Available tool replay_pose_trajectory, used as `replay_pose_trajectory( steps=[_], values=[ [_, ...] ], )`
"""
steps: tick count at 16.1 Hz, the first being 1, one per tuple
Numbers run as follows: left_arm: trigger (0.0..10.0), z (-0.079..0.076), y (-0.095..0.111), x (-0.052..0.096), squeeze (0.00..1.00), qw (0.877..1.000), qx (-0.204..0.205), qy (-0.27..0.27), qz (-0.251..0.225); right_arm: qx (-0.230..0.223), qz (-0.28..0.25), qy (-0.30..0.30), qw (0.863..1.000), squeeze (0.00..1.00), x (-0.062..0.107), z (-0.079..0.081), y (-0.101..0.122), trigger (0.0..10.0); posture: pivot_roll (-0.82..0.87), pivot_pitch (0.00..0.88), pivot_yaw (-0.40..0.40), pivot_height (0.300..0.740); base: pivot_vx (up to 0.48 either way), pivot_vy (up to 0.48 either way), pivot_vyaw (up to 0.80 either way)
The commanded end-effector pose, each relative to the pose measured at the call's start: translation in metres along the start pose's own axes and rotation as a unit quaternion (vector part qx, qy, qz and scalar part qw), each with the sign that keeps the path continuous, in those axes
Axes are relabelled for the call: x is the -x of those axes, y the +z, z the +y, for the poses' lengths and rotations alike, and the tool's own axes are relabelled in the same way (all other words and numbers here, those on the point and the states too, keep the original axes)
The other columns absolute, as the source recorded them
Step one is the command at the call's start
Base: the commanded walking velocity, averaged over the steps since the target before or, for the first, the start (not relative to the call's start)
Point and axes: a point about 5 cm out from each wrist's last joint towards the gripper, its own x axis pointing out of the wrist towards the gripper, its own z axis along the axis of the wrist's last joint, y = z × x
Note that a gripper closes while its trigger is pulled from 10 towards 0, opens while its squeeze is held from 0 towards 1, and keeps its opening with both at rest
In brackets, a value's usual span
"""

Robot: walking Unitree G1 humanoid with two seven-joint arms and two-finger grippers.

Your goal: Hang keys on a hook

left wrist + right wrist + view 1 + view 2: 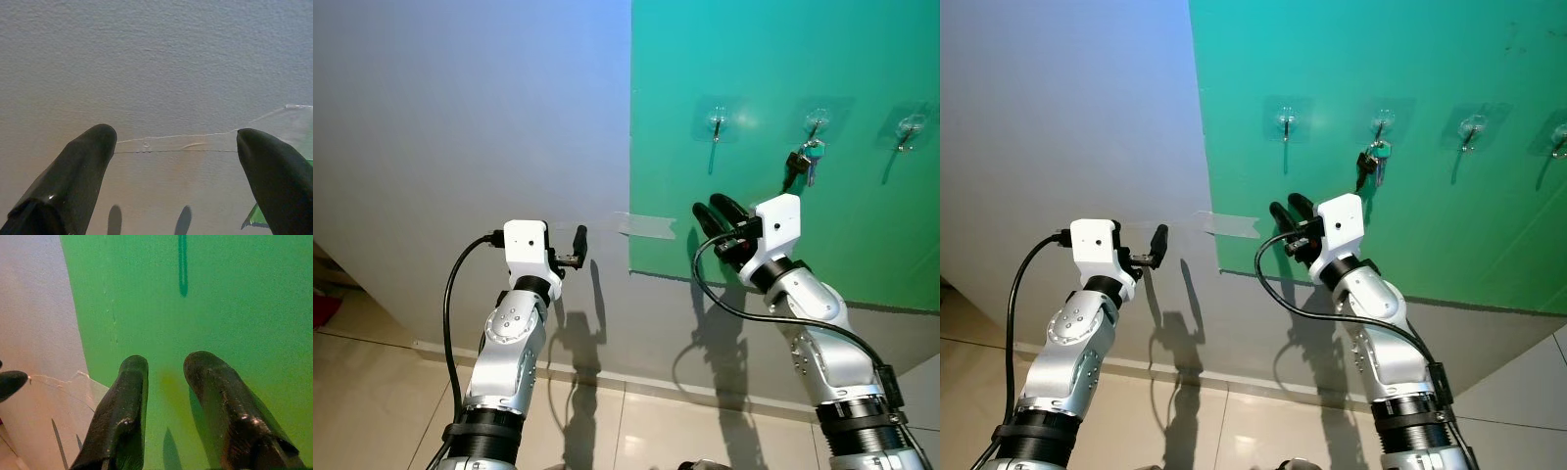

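no readable text, labels or signs

green board (pixel 783 59), grey wall (pixel 460 117), dark keys (pixel 802 164)

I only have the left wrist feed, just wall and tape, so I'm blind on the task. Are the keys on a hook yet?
Observer: Yes, the keys hang from the middle hook on the green board.
Operator: Is the right gripper holding them?
Observer: No, the right gripper is open below and left of them, holding nothing.
Operator: Any free hooks?
Observer: The left hook beside the keys carries nothing.
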Motion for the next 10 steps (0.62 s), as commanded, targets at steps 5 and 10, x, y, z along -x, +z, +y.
replay_pose_trajectory(
  steps=[5,10],
  values=[
    [10.0,-0.0041,-0.001,0.001,0.0,1.0,0.005,-0.01,0.002,0.002,-0.01,0.004,1.0,0.0,-0.003,-0.0001,0.0004,0.0,-0.07,0.0,0.037,0.74,0.0,0.0,0.0],
    [10.0,-0.0093,-0.0017,-0.0017,0.0,0.999,0.004,-0.032,0.007,0.005,-0.006,-0.009,1.0,0.0,-0.0037,0.0,-0.0045,0.0,-0.08,0.0,0.055,0.74,0.0,0.0,0.0]
  ],
)
